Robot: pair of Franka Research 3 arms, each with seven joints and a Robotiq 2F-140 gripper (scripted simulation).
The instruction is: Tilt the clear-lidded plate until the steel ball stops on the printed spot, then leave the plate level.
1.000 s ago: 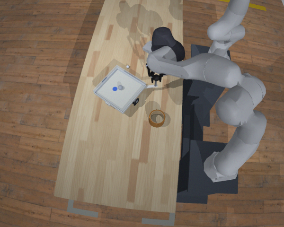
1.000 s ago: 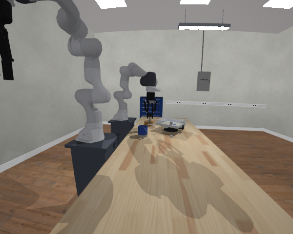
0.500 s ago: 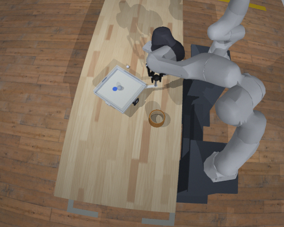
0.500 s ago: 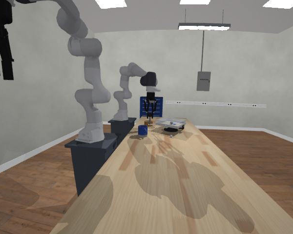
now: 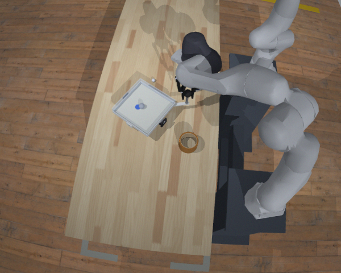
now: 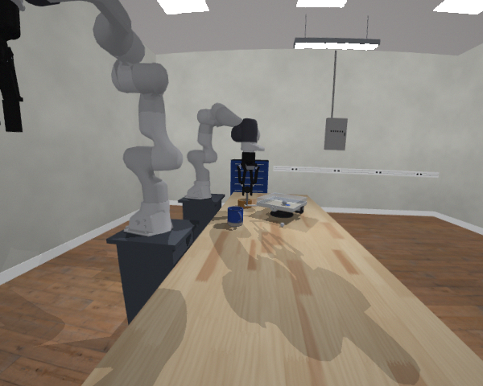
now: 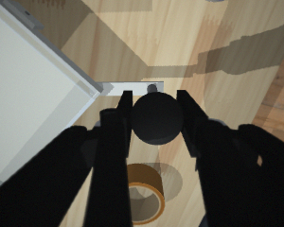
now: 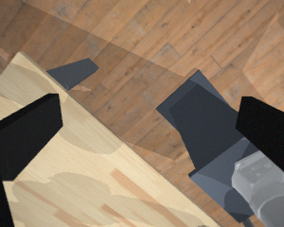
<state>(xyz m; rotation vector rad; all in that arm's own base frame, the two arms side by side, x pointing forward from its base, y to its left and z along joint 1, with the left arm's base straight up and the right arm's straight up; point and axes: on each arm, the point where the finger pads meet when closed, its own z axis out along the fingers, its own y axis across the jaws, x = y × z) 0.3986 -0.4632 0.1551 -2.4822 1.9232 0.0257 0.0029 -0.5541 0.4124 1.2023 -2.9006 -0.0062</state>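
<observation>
Tape roll [image 5: 188, 143] [image 6: 245, 203] [image 7: 147, 203] nr plate [image 5: 129, 120] [image 6: 281, 205] [image 7: 33, 109], ball [image 5: 141, 106] [image 6: 284, 203] in plate, both on tbl [image 5: 129, 182] [image 6: 274, 299] [image 7: 180, 28] [image 8: 85, 165].

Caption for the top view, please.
Left tool grips the plate's black knob; steel ball overlaps the blue spot.

The steel ball [image 5: 141, 106] [image 6: 284, 203] covers part of the blue printed spot [image 5: 137, 107] [image 6: 286, 204] in the top view, and both are too small in the exterior view to tell how they meet, while the left wrist view cuts the plate [image 5: 129, 115] [image 6: 274, 204] [image 7: 19, 109] off at its edge. The black knob [image 5: 187, 93] [image 6: 246, 190] [image 7: 157, 118] hides most of its own stem from the left wrist camera (only a dark stub peeks out above it), and the fingers there cover part of the orange ring [image 5: 180, 143] [image 6: 245, 203] [image 7: 147, 175].
</observation>
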